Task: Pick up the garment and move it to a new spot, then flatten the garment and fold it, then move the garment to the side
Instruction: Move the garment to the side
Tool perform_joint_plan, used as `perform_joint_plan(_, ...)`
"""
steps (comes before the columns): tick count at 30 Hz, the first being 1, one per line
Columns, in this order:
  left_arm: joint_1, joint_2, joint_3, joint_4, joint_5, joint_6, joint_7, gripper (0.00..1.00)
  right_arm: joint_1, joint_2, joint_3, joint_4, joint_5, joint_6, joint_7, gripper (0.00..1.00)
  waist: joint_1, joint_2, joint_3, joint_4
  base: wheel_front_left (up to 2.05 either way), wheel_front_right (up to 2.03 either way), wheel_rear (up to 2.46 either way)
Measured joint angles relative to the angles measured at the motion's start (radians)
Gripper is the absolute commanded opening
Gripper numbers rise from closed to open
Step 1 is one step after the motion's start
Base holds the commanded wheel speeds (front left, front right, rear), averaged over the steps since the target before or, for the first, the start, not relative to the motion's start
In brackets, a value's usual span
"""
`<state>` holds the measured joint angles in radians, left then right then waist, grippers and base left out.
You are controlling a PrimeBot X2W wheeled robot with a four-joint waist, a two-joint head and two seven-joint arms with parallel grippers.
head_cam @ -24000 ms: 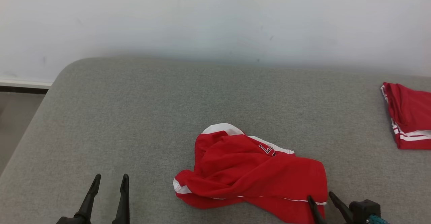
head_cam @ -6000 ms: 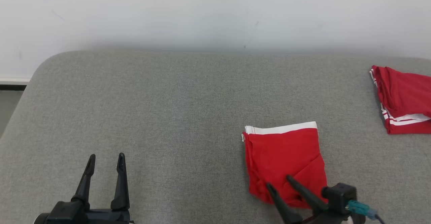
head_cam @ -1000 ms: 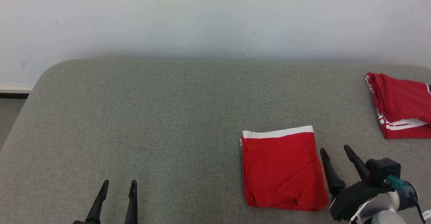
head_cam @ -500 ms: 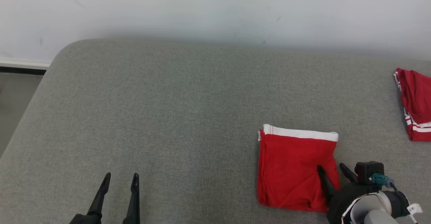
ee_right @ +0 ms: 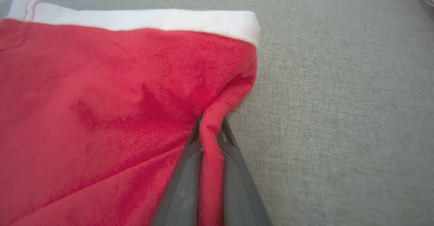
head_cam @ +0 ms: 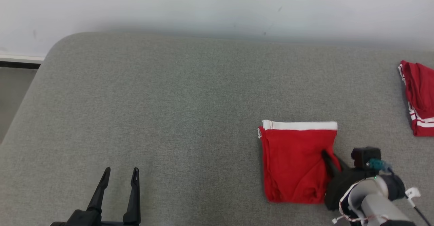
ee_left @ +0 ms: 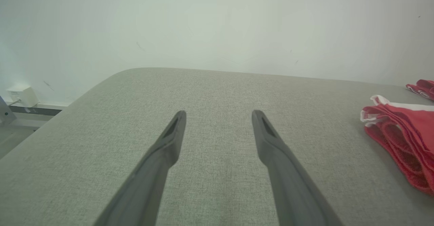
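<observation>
The garment (head_cam: 295,161) is a folded red square with a white band along its far edge, lying on the grey cushion right of centre. My right gripper (head_cam: 330,158) is shut on a pinched ridge of the garment's right edge; in the right wrist view the red cloth (ee_right: 101,117) rises in a fold between the two fingers (ee_right: 230,144). My left gripper (head_cam: 119,173) stands open at the lower left, well away from the garment, with nothing between its fingers (ee_left: 169,141). The garment's layered left side (ee_left: 400,134) shows at the right of the left wrist view.
A second red garment with white stripes (head_cam: 418,97) lies at the far right edge of the grey cushion (head_cam: 152,100). The cushion's rounded left corner drops to the floor (head_cam: 13,90). A white wall (head_cam: 217,5) runs behind.
My right gripper moved left from beside the garment onto its right edge and closed, pinching the cloth into a ridge. The head camera shifted. The left gripper stayed open.
</observation>
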<state>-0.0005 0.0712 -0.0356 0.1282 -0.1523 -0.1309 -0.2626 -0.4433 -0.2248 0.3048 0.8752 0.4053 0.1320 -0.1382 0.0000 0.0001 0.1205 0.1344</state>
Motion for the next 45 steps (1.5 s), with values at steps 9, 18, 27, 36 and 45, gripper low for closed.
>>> perform_joint_plan(9, -0.041, 0.001, -0.022, -0.017, -0.002, 0.0, 0.0, 1.0, -0.185, -0.119, 0.098, -0.026, 0.01, 0.0, 0.021, 0.0, 0.0, 0.0001, 0.059, -0.028, 0.0, 0.0, 0.0)
perform_joint_plan(18, -0.118, 0.033, -0.031, -0.061, -0.013, 0.0, 0.0, 1.0, -0.416, -0.312, 0.234, -0.087, 0.017, 0.0, 0.095, 0.0, 0.0001, 0.0001, 0.178, -0.079, 0.0, 0.0, 0.0)
perform_joint_plan(27, -0.18, 0.086, -0.036, -0.111, -0.01, 0.0, 0.0, 1.0, -0.595, -0.445, 0.283, -0.094, 0.048, 0.0, 0.117, 0.0, 0.0003, 0.0002, 0.302, -0.163, 0.0, 0.0, 0.0)
perform_joint_plan(36, -0.192, 0.136, -0.007, -0.202, 0.015, 0.0, 0.0, 1.0, -0.725, -0.555, 0.29, -0.05, 0.068, 0.0, 0.138, 0.0, 0.0001, 0.0002, 0.418, -0.265, 0.0, 0.0, 0.0)
perform_joint_plan(45, -0.191, 0.165, 0.005, -0.259, 0.025, 0.0, -0.001, 1.0, -0.819, -0.586, 0.304, 0.016, 0.045, 0.0, 0.149, 0.0, 0.0, 0.0001, 0.495, -0.312, 0.0, 0.0, 0.0)
